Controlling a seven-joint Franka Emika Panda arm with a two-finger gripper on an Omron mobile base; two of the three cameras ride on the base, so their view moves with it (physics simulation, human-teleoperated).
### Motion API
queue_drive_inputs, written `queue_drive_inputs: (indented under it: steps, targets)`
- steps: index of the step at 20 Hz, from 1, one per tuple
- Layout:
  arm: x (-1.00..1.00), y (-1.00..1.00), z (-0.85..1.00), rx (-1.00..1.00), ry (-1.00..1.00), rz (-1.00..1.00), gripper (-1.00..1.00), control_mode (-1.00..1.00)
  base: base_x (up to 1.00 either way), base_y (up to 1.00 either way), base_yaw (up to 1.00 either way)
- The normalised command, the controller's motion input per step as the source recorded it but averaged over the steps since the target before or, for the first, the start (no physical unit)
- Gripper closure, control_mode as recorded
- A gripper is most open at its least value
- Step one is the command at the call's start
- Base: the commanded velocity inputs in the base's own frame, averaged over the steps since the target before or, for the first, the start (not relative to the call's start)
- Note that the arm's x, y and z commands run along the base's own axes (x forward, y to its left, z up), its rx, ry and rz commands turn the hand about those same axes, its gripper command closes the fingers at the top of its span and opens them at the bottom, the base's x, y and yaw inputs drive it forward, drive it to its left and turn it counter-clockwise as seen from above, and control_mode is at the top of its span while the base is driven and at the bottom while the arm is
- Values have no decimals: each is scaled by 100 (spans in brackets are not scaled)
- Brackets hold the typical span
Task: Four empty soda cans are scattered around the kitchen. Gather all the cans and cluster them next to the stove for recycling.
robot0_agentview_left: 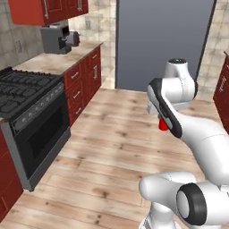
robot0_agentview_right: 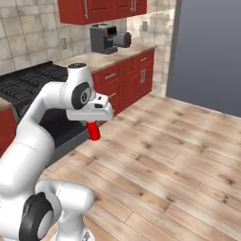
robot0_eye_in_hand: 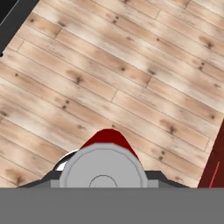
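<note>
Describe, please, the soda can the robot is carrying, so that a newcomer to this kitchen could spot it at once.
Start at the black stove along the left wall, then look right, out over the wood plank floor, to the white arm. Under its hand hangs a small red soda can, shut in the tool and held upright above the floor. It is the one small red thing off the cabinets, with a silver top.

grey coffee machine (robot0_agentview_left: 59, 38) on marble counter (robot0_agentview_left: 53, 62) (under red cabinets (robot0_agentview_left: 49, 10)), plank floor (robot0_agentview_left: 116, 134)

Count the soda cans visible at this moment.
1: a red soda can held in the shut gripper, hanging above the wood floor in front of the stove. Others may be out of view.
</note>
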Motion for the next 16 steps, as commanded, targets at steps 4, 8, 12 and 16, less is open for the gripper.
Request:
queue_drive_inputs:
  steps: [4,8,12,16]
  targets:
    - [0,0,0,0,0,0,100,100,1,28,40]
    - [0,0,0,0,0,0,100,100,3,22,36]
    - [0,0,0,0,0,0,100,100,10,11,34]
    - [0,0,0,0,0,0,100,100,14,6,43]
